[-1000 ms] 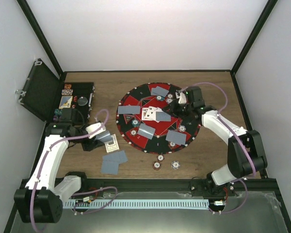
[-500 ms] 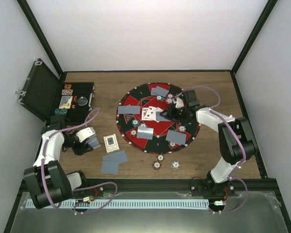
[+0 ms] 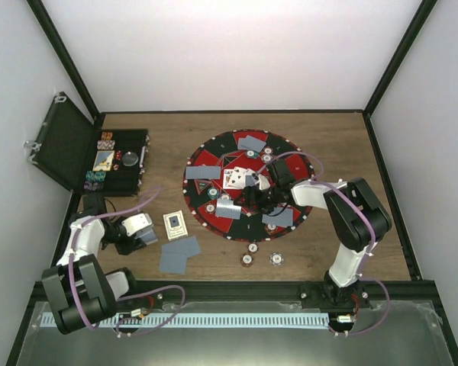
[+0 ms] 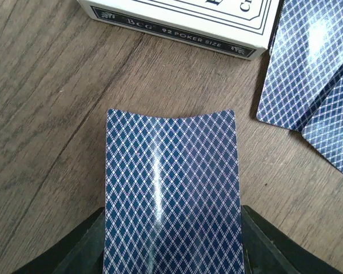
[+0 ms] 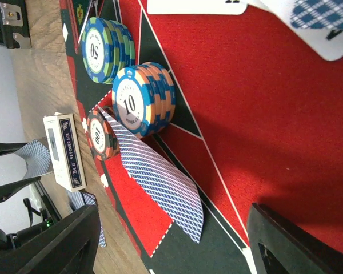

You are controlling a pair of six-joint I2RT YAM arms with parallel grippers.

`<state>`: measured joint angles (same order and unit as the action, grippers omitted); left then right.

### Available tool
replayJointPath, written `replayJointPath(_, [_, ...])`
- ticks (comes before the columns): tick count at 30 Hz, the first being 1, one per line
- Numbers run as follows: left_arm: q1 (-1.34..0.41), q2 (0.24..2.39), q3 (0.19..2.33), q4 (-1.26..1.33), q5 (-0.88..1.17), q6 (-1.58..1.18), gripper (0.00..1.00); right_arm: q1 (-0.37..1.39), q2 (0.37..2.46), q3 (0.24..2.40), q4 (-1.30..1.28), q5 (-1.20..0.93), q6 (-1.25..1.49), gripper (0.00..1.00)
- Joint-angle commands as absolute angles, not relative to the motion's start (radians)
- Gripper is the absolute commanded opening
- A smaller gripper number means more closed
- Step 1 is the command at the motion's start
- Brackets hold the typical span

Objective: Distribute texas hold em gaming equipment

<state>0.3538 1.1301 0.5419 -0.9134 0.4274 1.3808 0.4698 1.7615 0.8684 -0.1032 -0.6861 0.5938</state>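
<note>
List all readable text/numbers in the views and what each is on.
"BCG" – side of the white cardboard card box.
"92 POKER SIZE" – same side.
"50" – top of the blue-and-green chip stack.
"10" – top of the orange-and-blue chip stack.
Red-and-orange chip: number unclear; rim lettering on all chips too small.
Box top print: cut off by the frame.
Blue-patterned playing card: no text.
Top view: nothing legible.

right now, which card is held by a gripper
The bowed card pinched in the left gripper; the other cards lie loose on the table or mat.
</note>
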Motion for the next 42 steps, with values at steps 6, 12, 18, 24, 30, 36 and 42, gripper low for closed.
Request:
replayJointPath(6, [0.359,1.142,0.525,-0.894,0.399,1.424,0.74,0.485,1.811,0.848,-0.046,-0.725,0.589,0.67])
replayJointPath(12, [0.359,1.162,0.568,-0.936,0.394,1.413,1.0,0.498,1.813,0.853,-0.038,-0.735,0.593,0.56])
replayJointPath(18, [0.365,1.135,0.645,-1.01,0.411,1.378,1.0,0.502,1.82,0.851,-0.029,-0.742,0.597,0.39])
replayJointPath(24, [0.365,1.155,0.759,-1.095,0.509,1.343,1.0,0.502,1.807,0.873,-0.029,-0.76,0.602,0.2])
replayJointPath(30, [0.365,1.161,0.829,-1.153,0.55,1.334,1.0,0.5,1.778,0.888,-0.012,-0.804,0.624,0.09])
replayJointPath(36, [0.365,1.124,0.827,-1.157,0.534,1.342,1.0,0.469,1.731,0.878,0.003,-0.854,0.643,0.04])
replayJointPath(42, [0.366,1.123,0.844,-1.149,0.517,1.321,1.0,0.315,1.645,0.861,-0.025,-0.947,0.604,0.04])
